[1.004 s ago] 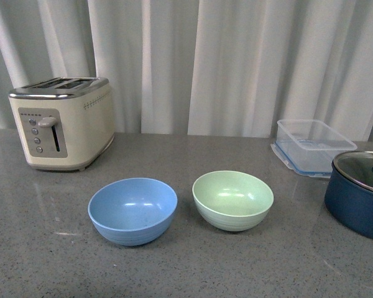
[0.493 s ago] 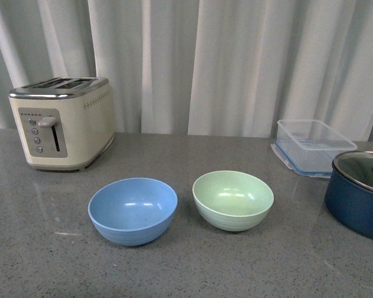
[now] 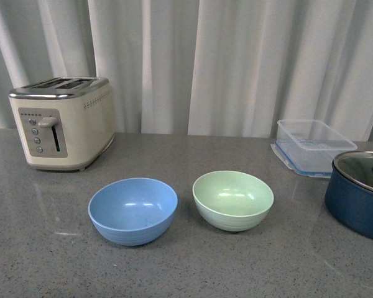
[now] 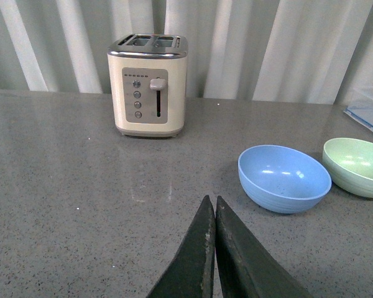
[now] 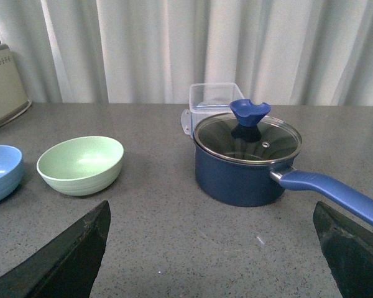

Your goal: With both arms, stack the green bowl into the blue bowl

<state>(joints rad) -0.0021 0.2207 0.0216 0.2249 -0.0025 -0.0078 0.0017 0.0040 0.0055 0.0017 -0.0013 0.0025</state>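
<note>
We find the green bowl (image 3: 233, 200) near the middle of the counter (image 3: 193, 273), beside but apart from the blue bowl (image 3: 133, 210), nearer our right gripper (image 5: 211, 208), spread wide; our left gripper (image 4: 211, 202) is pressed together.

White pleated curtains (image 3: 248, 62) fill whole bkgd, hanging down behind the counter. Grey speckled stone countertop (image 3: 193, 273) in fg, glossy w/ faint reflections. Light soft, even.
</note>
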